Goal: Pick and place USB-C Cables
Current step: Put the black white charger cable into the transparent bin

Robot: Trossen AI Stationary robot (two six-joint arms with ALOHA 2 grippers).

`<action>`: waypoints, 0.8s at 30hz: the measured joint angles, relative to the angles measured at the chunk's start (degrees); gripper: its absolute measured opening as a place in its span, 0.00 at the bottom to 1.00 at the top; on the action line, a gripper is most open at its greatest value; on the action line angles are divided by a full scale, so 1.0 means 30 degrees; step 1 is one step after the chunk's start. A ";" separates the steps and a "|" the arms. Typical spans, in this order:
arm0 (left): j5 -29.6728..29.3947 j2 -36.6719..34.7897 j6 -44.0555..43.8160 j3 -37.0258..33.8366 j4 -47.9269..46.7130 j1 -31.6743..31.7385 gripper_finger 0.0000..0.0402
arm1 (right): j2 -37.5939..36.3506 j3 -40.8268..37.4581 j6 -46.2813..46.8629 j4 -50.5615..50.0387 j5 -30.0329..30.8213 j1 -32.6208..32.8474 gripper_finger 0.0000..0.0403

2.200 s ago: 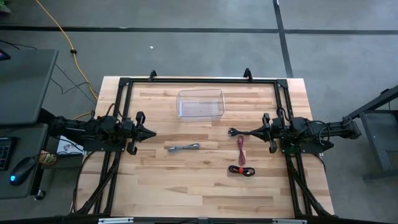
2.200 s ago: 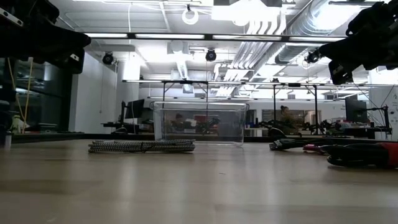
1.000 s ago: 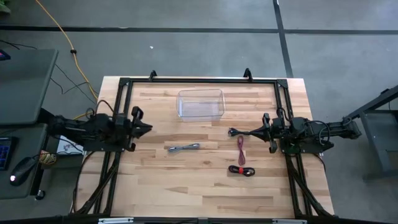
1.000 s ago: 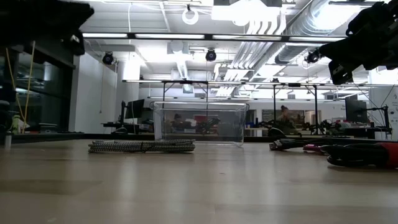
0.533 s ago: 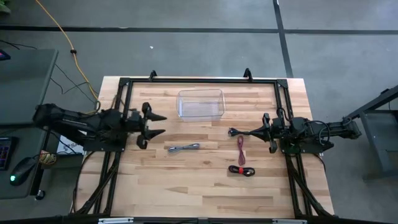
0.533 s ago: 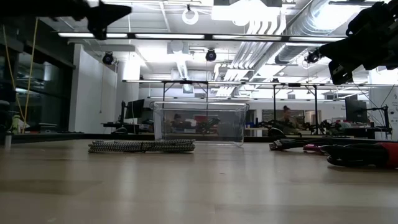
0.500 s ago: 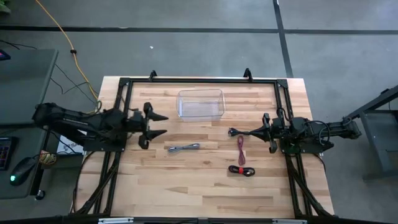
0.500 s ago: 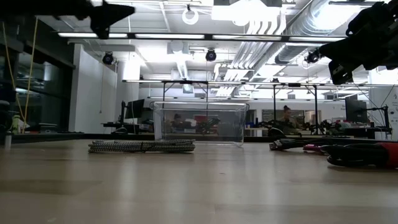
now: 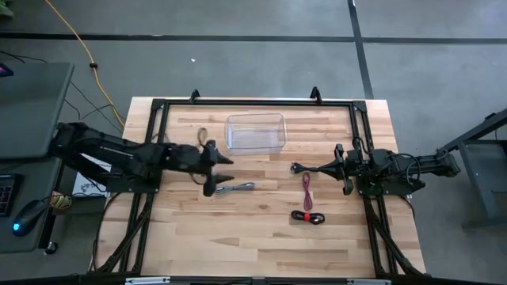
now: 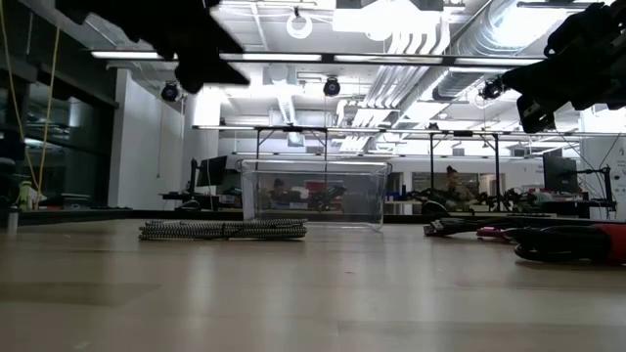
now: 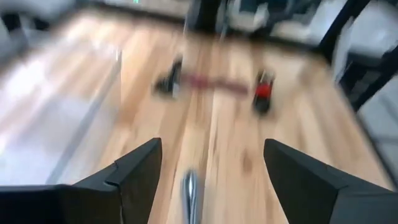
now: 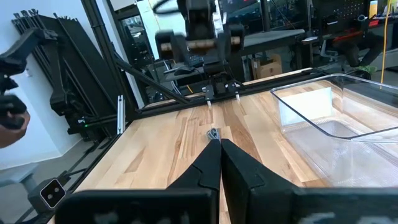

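Left pincer hangs above the counter with its fingers spread wide and nothing between them. The silver-grey USB-C cable lies flat on the counter just ahead of and slightly to one side of that pincer, below it; the left wrist view shows one end of it between the two fingers. Its long axis runs roughly along the pincer's line of reach, so in my judgement the fingers should straddle it across its thin width on descent. The left arm is the nearer by far. Right pincer is clenched on nothing and held above the counter, just beside the pink-magenta USB-C cable; the red-and-black USB-C cable lies near that, further from the right pincer. Count: four cables, all on the counter, none in the clear plastic bin; one bin, beyond the left pincer, empty as far as can be seen
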 joint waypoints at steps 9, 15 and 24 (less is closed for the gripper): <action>0.0725 0.5751 0.0559 0.0058 0.0719 -0.1631 0.66 | 0.0000 0.0003 -0.0001 0.0005 -0.0006 0.0001 0.00; -0.1870 0.8735 -0.0238 0.0058 0.1751 -0.2649 0.66 | 0.0000 0.0003 -0.0001 -0.0003 0.0000 0.0006 0.00; -0.2909 1.1255 -0.2262 0.0151 0.2056 -0.2597 0.65 | 0.0002 -0.0005 -0.0002 0.0005 0.0000 0.0002 0.00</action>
